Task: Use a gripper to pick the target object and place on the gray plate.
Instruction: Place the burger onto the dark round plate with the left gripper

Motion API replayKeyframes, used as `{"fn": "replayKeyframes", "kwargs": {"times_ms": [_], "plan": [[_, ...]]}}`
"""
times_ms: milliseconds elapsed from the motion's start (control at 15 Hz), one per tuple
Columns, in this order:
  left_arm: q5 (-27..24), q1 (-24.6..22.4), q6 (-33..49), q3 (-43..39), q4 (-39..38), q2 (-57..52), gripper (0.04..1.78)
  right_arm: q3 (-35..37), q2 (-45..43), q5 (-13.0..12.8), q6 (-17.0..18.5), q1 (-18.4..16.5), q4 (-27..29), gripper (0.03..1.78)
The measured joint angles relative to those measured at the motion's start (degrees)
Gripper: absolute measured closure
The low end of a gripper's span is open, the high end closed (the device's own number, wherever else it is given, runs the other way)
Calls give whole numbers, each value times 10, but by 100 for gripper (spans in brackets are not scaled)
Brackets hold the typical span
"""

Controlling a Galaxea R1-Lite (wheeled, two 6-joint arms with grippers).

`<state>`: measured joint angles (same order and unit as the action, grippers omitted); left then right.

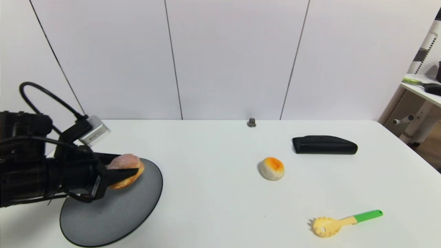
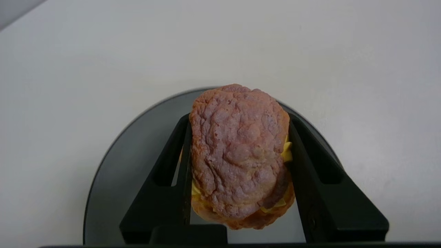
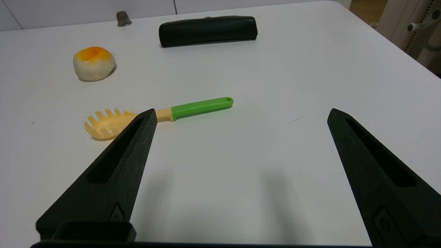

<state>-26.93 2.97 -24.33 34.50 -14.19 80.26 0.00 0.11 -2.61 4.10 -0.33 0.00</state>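
Judging by the left gripper (image 1: 132,174), whose fingers are clamped on the cream puff (image 1: 126,170) over the gray plate's (image 1: 110,217) far part, only lowering and release are left, while the right gripper (image 3: 241,117) is held wide open over the worktop (image 1: 213,193).

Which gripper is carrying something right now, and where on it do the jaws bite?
The left gripper holds the cream puff by its two opposite sides, above the gray plate. The right gripper holds nothing, jaws wide apart.
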Motion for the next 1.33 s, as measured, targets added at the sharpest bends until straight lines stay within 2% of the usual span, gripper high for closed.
{"fn": "replayKeyframes", "kwargs": {"times_ms": [200,467,867,1333], "plan": [[2,-47,4,-97,-36,-57,99,0,0,0,0,0,0,10],[5,-63,5,-150,-50,-82,99,0,0,0,0,0,0,10],[5,-61,-1,-155,-78,-61,99,0,0,0,0,0,0,10],[3,-50,-16,-118,-80,2,99,0,0,0,0,0,0,10]]}}
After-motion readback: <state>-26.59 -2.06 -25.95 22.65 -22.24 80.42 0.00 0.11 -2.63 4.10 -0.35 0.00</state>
